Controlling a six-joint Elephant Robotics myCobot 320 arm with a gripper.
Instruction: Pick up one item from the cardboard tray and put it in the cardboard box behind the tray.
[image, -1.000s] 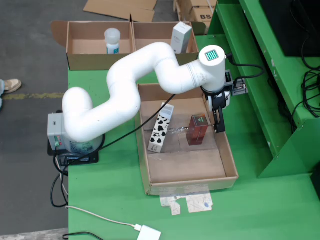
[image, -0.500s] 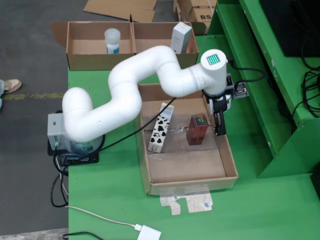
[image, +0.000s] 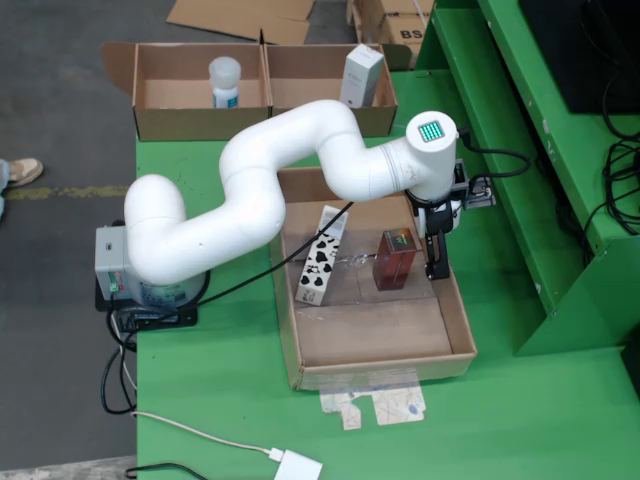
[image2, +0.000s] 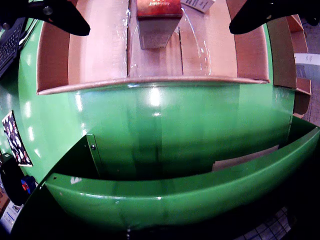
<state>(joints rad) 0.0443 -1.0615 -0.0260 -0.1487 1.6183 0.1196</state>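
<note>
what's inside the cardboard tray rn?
Seen from above, the cardboard tray holds a red-brown carton and a cow-print carton. The arm covers the tray's back edge.

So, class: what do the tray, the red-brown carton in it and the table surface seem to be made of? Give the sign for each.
Tray: plain brown cardboard, matt, with folded walls and a raw edge; glossy streaks on its floor look like tape. Red-brown carton: probably printed paperboard, given its sharp box edges and slight sheen. Table surface: green, hard and glossy, mirroring lights; likely painted metal, though I cannot be sure.

A white charger (image: 300, 466) and what looks like torn paper (image: 375, 408) lie on the green table (image: 220, 390).
</note>
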